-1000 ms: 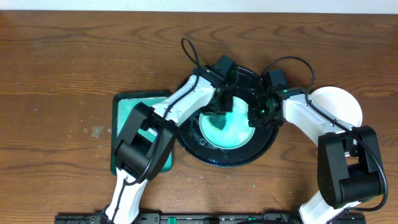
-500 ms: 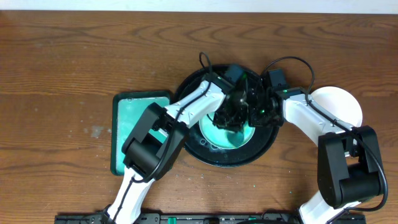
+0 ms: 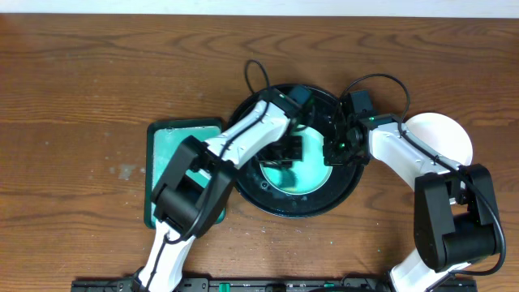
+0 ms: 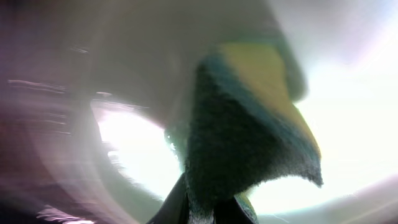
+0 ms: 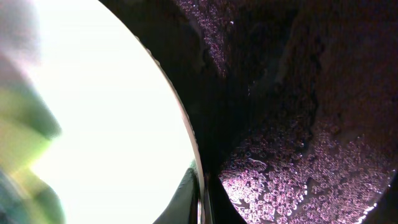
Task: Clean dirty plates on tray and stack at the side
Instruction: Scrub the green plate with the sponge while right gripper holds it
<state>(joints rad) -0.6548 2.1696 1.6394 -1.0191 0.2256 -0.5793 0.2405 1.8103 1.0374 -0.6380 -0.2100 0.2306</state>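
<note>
Closest to the left wrist camera, the left end effector was closed on a sponge. The sponge had a yellow side and a dark scrubbing side, and it filled the middle of that blurred view. In the right wrist view, the right end effector was closed on the rim of the teal plate (washed out to white in this close picture). Its two fingers pinched the edge from inside and outside. Beside the rim lay the wet black tray, covered with small drops.

From above, the plate sat inside the round tray, near its middle, with the left arm's sponge over the lower-left part of it. The right arm held the plate's right edge.

The step in hand seemed to be the scrubbing itself. To do it well, the right grip should probably stay firm and low, so that the plate does not turn or slide on the wet tray. The sponge should press flat and sweep the whole face, also the part near the right fingers, without knocking them.

Farther out, a white plate lay on the table to the right of the tray. A green mat lay to the left. The teal plate was not yet stacked at the side.
</note>
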